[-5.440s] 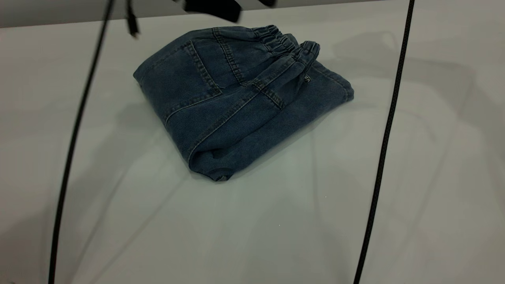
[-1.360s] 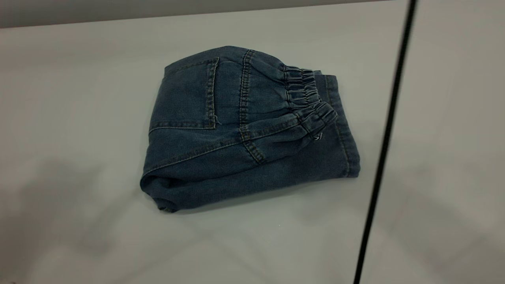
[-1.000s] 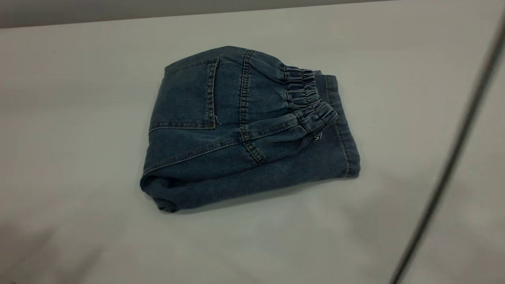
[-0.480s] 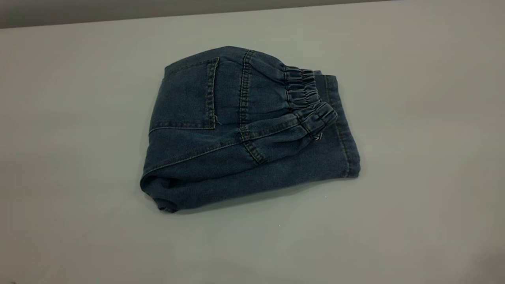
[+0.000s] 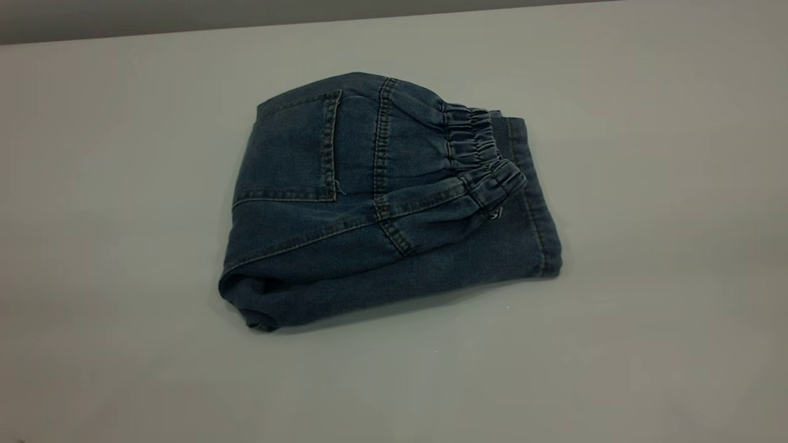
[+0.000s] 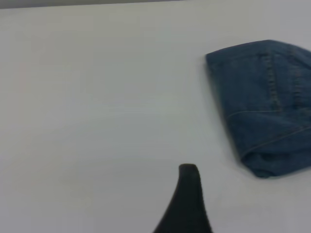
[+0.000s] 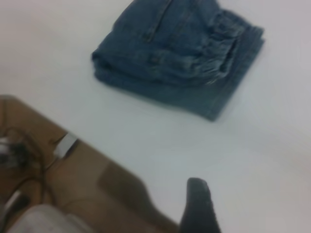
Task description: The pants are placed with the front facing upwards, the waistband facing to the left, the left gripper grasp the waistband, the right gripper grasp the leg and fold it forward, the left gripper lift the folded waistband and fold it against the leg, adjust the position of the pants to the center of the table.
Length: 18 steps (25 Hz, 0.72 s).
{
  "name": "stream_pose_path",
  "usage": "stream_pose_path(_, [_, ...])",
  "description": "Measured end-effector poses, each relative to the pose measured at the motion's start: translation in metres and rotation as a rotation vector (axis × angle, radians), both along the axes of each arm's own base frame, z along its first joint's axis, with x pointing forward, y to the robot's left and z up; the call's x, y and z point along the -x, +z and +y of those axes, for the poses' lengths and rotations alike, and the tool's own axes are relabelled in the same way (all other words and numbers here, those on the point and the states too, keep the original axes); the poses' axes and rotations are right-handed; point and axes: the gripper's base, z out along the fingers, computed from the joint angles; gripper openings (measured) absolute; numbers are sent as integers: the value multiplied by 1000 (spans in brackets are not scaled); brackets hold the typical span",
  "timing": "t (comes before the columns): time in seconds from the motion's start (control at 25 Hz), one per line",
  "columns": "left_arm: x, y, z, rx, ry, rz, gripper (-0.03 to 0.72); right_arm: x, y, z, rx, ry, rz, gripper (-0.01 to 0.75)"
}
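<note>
The pants (image 5: pixel 369 240) lie folded into a compact bundle near the middle of the table (image 5: pixel 123 344), patch pocket up. The waistband (image 5: pixel 474 144) is folded over onto the leg (image 5: pixel 542 227), whose hem shows at the right. Neither gripper appears in the exterior view. The left wrist view shows the pants (image 6: pixel 267 102) well away from my left gripper (image 6: pixel 238 194), of which only one black finger (image 6: pixel 188 194) shows, with nothing beside it. My right gripper (image 7: pixel 233 204) also shows a single finger (image 7: pixel 199 206) above bare table, far from the pants (image 7: pixel 180 58). Both hold nothing.
In the right wrist view the table's edge (image 7: pixel 121 165) runs close to the right gripper. Beyond it is a brown surface with cables (image 7: pixel 19 145) and a pale object (image 7: pixel 43 218). The table's far edge (image 5: pixel 246 24) lies behind the pants.
The pants slid nearer and turned early on, then lay still. The black cables and the arm parts have left the exterior view, the last cable swinging out to the right.
</note>
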Motion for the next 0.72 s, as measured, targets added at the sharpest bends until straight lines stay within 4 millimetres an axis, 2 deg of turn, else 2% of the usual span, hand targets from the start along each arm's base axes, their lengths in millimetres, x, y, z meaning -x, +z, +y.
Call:
stream_pose_path(0.2, [-10, -24, 0, 1, 5, 77, 561, -5, -31, -3, 30, -21, -58, 444])
stream_pose_path(0.32, [-14, -25, 0, 18, 14, 48, 561, -7, -51, 1, 40, -10, -30, 444])
stream_pose_path(0.56, [-14, -25, 1, 16, 20, 51, 561, 0, -67, 0, 103, 30, 74, 444])
stream_pose_path(0.72, [-13, -26, 0, 19, 17, 56, 561, 0, -65, 3, 78, 51, 64, 444])
